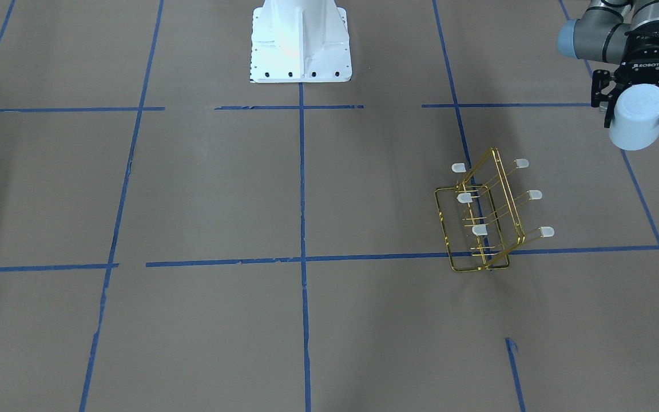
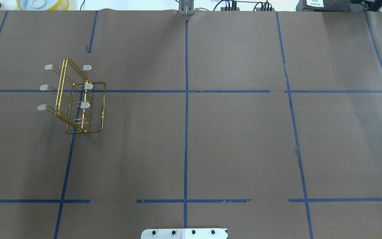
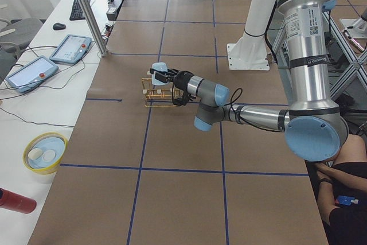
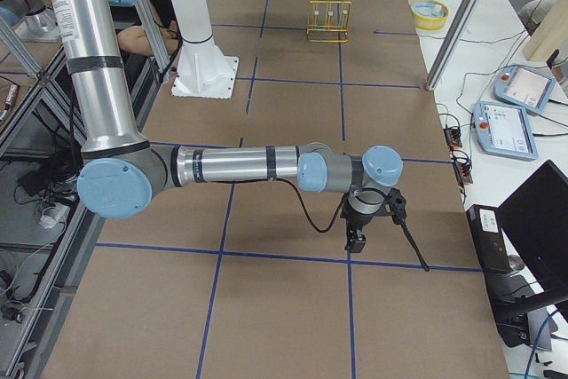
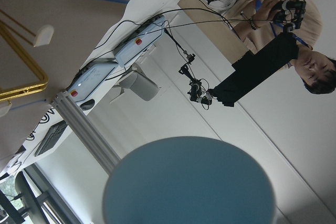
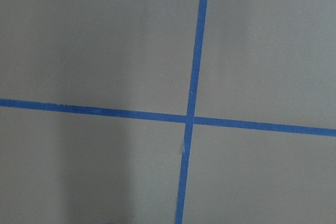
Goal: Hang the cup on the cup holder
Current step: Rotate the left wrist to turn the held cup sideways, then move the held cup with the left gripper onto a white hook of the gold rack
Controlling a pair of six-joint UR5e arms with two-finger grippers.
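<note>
Rack [image 1: 481, 223] stands on table [image 1: 192, 189], well apart from white base [image 1: 301, 46]. Prongs jut from both its sides, three capped tips each. Outer caps [image 1: 535, 195] face left gripper [image 1: 639, 117], which grips cup [image 1: 638, 129] off the table; open gap between cup and those tips. Wire frame and the other three prongs bar the way from table's middle. Bare paper runs wide from rack to far end, where right gripper [image 4: 355, 237] hangs low, well apart from rack
</note>
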